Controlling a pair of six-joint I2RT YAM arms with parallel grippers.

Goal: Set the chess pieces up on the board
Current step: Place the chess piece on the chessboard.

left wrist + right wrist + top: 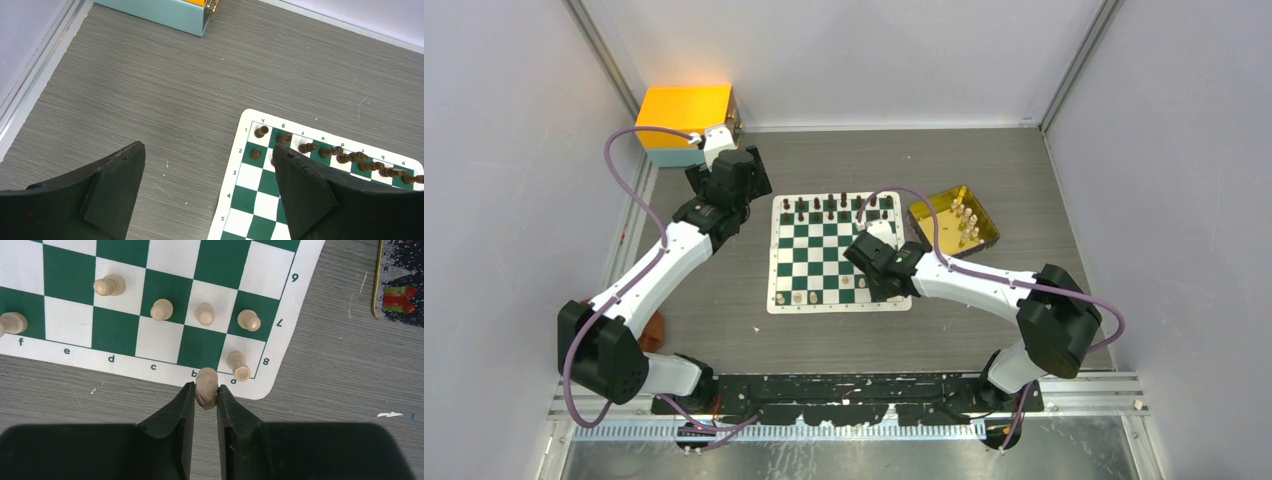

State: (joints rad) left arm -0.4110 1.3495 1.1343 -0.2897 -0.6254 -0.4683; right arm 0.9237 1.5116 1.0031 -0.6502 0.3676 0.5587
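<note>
The right tool is pressed onto a pale chess piece, pinching it between both fingers, with the rounded top of the piece poking out over the white border of the board by the letter b. The step in hand looks like seating a back-rank piece. The corner square already carries a pale corner piece, the green b-file square beside it is bare, and four pale pawns stand in the row beyond. The next move calls for carrying the piece a little forward over that green square, lowering it upright, and parting the fingers without nudging the corner piece just beside it. The left tool is spread wide and holds nothing, hanging over the table just off the board's far left corner, where the dark chess pieces are lined up. More pale figures wait in the gold tray off the board's far right corner. Much is uncertain: the fingers hide the base of the held piece, so neither its kind nor whether it touches the mat can be told. In the overhead view the right arm covers the board's near right corner. The left tool's right finger blocks part of the dark rows, and the tray's contents are too small to count.
</note>
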